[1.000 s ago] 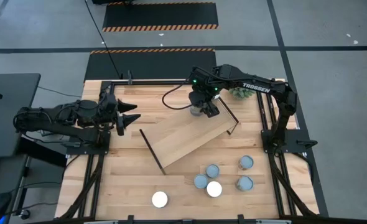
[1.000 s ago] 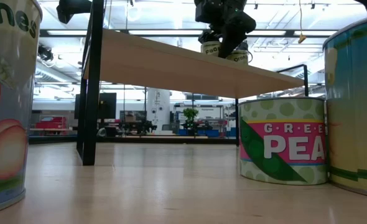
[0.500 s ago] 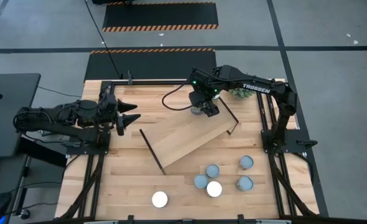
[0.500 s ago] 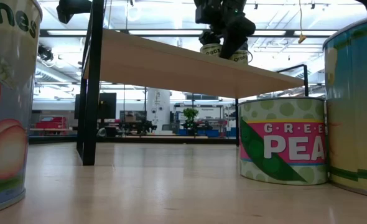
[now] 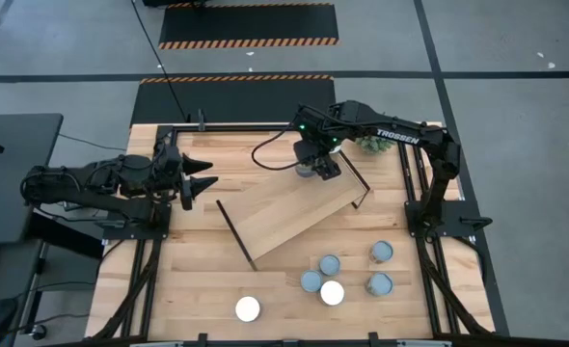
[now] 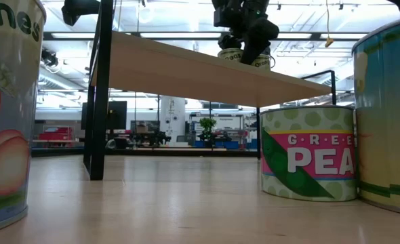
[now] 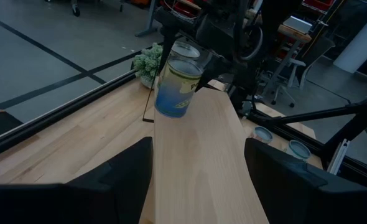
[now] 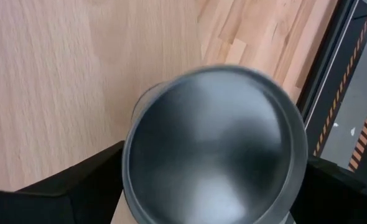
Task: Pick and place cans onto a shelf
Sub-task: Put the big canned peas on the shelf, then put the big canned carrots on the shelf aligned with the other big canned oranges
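Near, lower right of the high view: five loose cans (image 5: pixel 330 264) stand on the table (image 5: pixel 198 280). Mid-frame, the shelf (image 5: pixel 294 217) lies diagonally. At its upper end, the right tool (image 5: pixel 317 168) is clamped on a tilted can (image 7: pixel 177 86), held against the board. At the left edge, the left tool (image 5: pixel 203 183) waits, fingers apart. A green plant (image 5: pixel 371 144) stands farthest.
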`<state>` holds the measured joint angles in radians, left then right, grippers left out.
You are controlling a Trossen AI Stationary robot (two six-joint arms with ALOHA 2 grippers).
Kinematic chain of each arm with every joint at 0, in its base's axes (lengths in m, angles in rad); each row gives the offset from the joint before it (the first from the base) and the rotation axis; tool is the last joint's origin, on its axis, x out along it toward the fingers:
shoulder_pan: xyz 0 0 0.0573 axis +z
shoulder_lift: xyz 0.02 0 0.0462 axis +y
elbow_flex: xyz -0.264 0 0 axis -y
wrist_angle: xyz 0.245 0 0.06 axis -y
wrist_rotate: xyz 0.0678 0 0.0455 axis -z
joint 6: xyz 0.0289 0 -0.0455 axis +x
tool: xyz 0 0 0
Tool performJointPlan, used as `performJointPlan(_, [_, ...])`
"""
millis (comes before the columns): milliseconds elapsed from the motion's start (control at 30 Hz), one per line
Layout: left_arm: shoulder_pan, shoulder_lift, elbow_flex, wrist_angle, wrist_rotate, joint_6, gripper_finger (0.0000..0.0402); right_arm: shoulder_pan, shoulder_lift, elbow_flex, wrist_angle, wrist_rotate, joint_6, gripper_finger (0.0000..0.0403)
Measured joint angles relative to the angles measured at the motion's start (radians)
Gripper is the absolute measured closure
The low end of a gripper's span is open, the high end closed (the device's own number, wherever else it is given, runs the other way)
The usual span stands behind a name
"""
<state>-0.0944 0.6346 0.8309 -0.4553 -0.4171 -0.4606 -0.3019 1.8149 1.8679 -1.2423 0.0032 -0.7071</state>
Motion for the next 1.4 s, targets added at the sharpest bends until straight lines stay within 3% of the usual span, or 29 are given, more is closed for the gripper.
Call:
performJointPlan(867, [0.0, 0.0, 0.0, 0.0, 0.017, -0.002, 0.0143, 0.0, -0.021, 0.006, -0.058, 0.07, 0.07, 0.0018])
performJointPlan(1400, [0.0, 0.0, 0.0, 0.0, 0.02, -0.001, 0.0143, 0.015, -0.024, 0.197, -0.218, 0.08, 0.205, 0.0018])
